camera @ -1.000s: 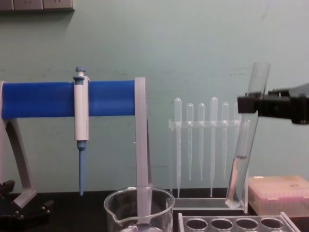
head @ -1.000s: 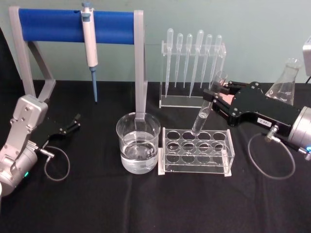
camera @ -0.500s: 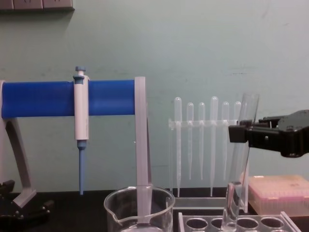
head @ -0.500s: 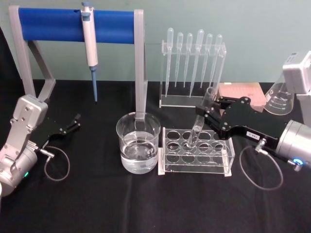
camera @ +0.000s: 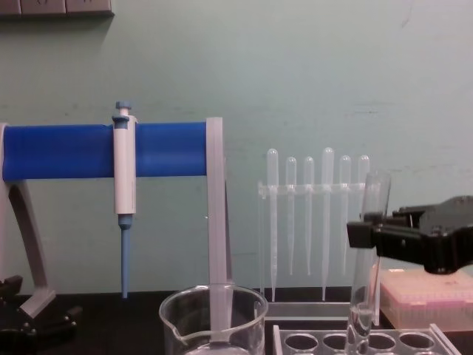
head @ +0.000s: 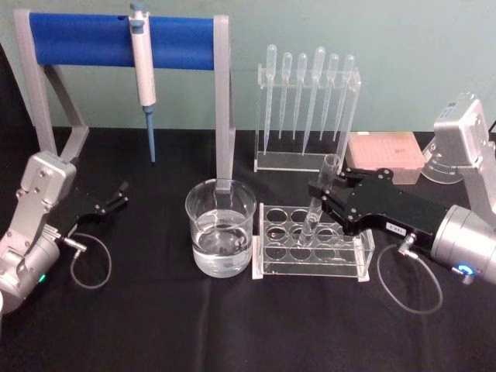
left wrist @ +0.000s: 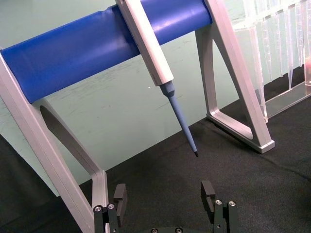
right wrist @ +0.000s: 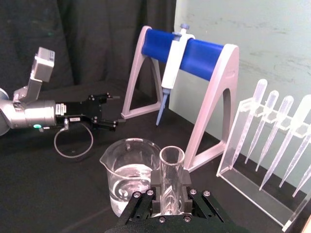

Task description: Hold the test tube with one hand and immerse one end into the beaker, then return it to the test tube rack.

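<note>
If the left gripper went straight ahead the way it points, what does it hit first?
Probably the micropipette tip hanging from the blue stand, which sits dead ahead of the open left gripper; depth is unclear, so it may pass beneath.

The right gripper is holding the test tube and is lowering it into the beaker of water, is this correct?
Not quite. The right gripper does hold the test tube, but the tube's lower end is in a hole of the clear tube rack, not in the beaker beside it. The head view shows this.
</note>
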Robot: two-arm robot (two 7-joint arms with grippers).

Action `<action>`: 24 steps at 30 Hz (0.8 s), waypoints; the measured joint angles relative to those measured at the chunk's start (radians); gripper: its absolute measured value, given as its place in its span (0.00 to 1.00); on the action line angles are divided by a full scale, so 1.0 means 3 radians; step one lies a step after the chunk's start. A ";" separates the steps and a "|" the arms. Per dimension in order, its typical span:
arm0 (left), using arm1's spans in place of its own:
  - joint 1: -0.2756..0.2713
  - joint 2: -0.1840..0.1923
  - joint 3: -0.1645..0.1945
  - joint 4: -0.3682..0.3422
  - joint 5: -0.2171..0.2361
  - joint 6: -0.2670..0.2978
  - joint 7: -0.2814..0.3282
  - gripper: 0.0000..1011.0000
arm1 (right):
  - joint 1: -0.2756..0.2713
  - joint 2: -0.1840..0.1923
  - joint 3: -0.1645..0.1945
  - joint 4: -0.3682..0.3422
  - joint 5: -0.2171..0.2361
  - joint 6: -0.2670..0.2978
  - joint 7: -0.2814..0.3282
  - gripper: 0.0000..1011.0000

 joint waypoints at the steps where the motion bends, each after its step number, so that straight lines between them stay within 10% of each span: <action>1: 0.0000 0.0000 0.0000 0.0000 0.0000 0.0000 0.0000 0.99 | -0.0003 -0.0006 -0.0003 0.0010 -0.0008 -0.0001 -0.0001 0.24; 24: 0.0000 0.0000 0.0000 0.0000 0.0000 0.0000 0.0000 0.99 | -0.0010 -0.0145 -0.0061 0.0271 -0.0149 -0.0004 0.0071 0.24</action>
